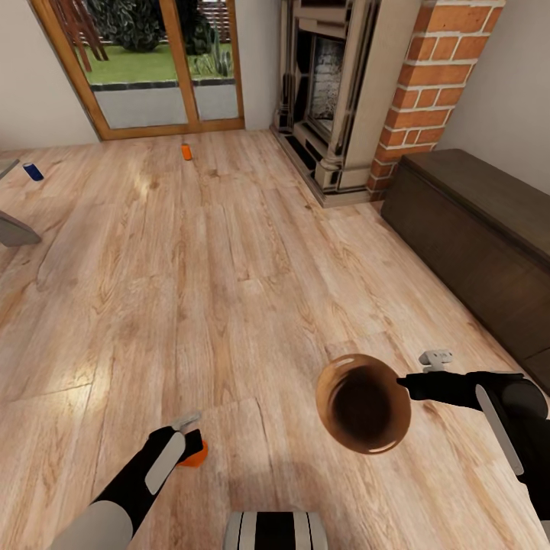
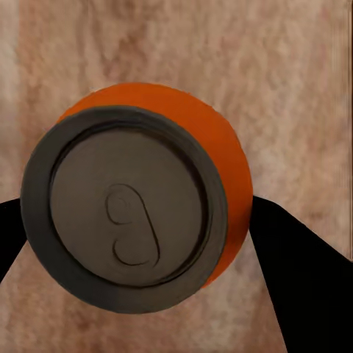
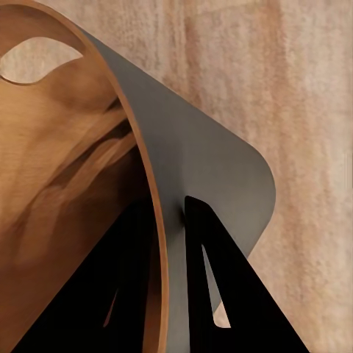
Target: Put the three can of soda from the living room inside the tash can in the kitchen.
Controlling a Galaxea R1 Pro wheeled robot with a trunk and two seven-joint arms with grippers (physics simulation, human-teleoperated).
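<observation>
Far left of head view: dark blue can of soda (image 1: 33, 172), standing upright on the plank floor (image 1: 229, 290), long axis vertical, near a grey furniture edge (image 1: 14, 229). No legible label.

Left of centre, far: orange can of soda (image 1: 186, 152), standing upright on the floor just before the wood-framed glass doors (image 1: 145, 69), long axis vertical. No legible writing at this size.

Lower left: left gripper (image 1: 191, 437), clenched on a second orange can (image 1: 195, 454), grasping it by the sides close above the floor. In left wrist view: same can (image 2: 140, 206) end-on, grey top with pull tab facing the camera, long axis running along the gripper toward the floor, dark fingers (image 2: 301, 272) against both sides. No brand or text readable on the lid.

Bottom centre: striped grey-and-black robot part (image 1: 275, 531).

Right of centre, near: tash can (image 1: 363, 402), held off the floor, tilted, brown-copper mouth opening toward the head camera. In right wrist view: grey outer wall (image 3: 198, 169) and copper inner wall, rim pinched between the two fingers (image 3: 220, 294).

Right: right gripper (image 1: 402, 386), gripping the tash can's rim, one finger inside, one outside. No markings on the bin.

Upper right: brick-sided fireplace (image 1: 359, 92); dark wooden cabinet (image 1: 473, 221) along the wall.
</observation>
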